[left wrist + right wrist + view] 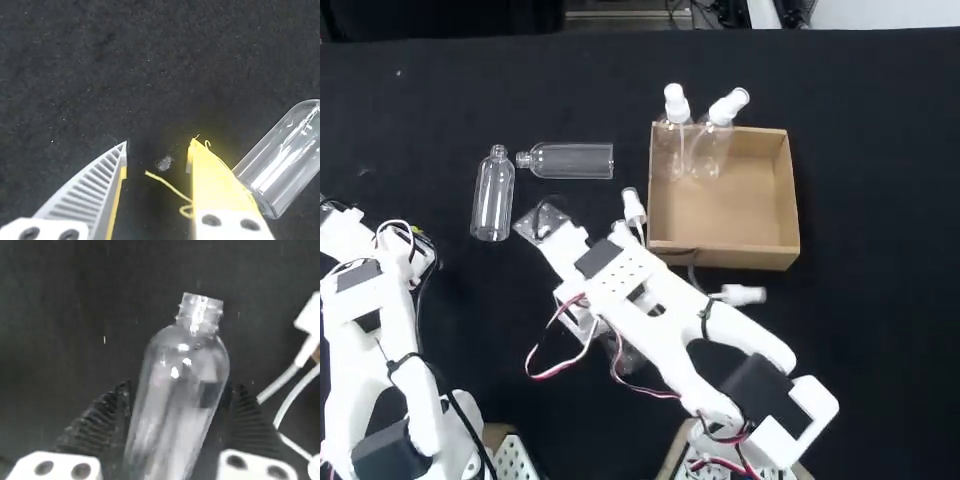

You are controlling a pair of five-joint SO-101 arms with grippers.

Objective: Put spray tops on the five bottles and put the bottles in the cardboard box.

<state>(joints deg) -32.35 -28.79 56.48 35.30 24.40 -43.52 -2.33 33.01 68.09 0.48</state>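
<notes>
My right gripper (177, 387) is open around a clear, topless bottle (185, 370), its fingers (107, 410) clear of the sides; in the high view this gripper (548, 225) is left of the cardboard box (785, 200). Two bottles with spray tops (673, 130) (715, 130) stand at the box's far wall. Two topless bottles (493, 193) (568, 160) lie on the table to the left. Loose spray tops (633, 208) lie beside the box and in front of it (743, 294). My left gripper (157, 150) is open over bare cloth, with a bottle's base (285, 165) beside one finger.
The table is covered by a black cloth (880, 330). The left arm (360, 300) is at the front left edge, and the right arm (660, 320) crosses the middle from its base at the front. Red and white wires (555, 350) hang under it.
</notes>
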